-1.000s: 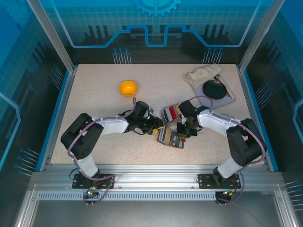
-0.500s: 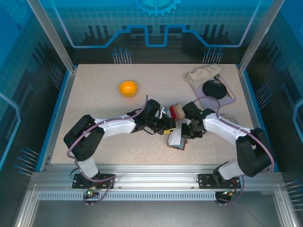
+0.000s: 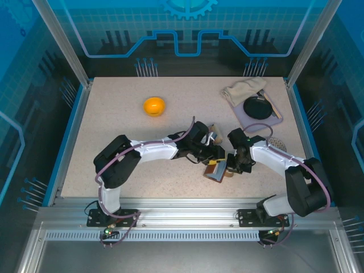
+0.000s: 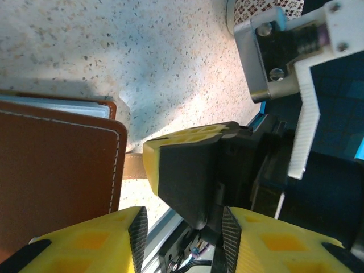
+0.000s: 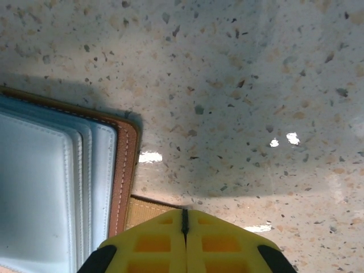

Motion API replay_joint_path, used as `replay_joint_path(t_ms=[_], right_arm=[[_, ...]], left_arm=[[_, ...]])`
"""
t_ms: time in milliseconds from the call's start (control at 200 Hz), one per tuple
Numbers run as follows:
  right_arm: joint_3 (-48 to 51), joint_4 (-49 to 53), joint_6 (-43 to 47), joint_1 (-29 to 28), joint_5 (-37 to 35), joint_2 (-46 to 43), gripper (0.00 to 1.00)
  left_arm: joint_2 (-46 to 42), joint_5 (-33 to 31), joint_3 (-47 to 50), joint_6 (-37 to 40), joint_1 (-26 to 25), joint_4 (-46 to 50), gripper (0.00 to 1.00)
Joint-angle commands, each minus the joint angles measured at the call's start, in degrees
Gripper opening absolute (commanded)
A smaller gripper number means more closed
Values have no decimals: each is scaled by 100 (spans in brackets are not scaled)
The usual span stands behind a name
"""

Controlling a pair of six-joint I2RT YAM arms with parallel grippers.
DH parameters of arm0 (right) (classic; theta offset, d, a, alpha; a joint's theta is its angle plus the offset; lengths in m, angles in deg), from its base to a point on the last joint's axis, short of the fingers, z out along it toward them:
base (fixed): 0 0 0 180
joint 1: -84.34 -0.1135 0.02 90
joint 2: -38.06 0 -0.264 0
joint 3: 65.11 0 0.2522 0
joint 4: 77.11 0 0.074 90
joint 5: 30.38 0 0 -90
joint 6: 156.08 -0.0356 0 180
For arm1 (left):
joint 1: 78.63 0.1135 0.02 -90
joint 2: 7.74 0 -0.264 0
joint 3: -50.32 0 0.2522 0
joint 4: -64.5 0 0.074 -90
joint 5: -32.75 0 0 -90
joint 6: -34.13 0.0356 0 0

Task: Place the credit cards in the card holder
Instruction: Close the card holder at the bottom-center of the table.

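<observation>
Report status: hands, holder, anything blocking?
Left hand open, nothing held, beside holder. Right hand shut on holder's tab. Pockets showing. Hands crowd each other at the tab.

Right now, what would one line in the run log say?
left claw: open, at card holder edge | right claw: shut, pinching its tab

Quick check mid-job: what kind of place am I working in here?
Probably a lab robot cell, not a home: aluminium frame rails, blue printed backdrop panels, a speckled table.
</observation>
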State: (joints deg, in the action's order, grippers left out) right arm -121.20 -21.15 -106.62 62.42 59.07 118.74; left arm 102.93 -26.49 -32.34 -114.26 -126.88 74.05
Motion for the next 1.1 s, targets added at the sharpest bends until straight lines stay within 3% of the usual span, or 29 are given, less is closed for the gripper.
replay_joint_path(t_ms=[0,270,385,560,730,840,1095], right_arm=[[133,-337,-72,124,296,134,5],[187,-1330,352,231,1373,347,5],[177,-1711,509,231,1805,369,5],[-97,-1230,718,236,1428,275,9],[-172,-556,870,235,1059,61,25],[-151,-370,957,232,1168,-99,28],[-214,-372,1114,233,1449,-30,20]], left_arm=[[470,253,-268,-154,-94,285,45],[414,78,107,-484,-117,6,45],[187,-442,497,-801,-115,99,45],[-302,-1006,1199,-1062,-106,-569,45],[-510,-1208,1289,-1052,-114,-844,46],[-555,-1196,1242,-975,-115,-852,47],[-538,-1110,1169,-896,-115,-765,47]])
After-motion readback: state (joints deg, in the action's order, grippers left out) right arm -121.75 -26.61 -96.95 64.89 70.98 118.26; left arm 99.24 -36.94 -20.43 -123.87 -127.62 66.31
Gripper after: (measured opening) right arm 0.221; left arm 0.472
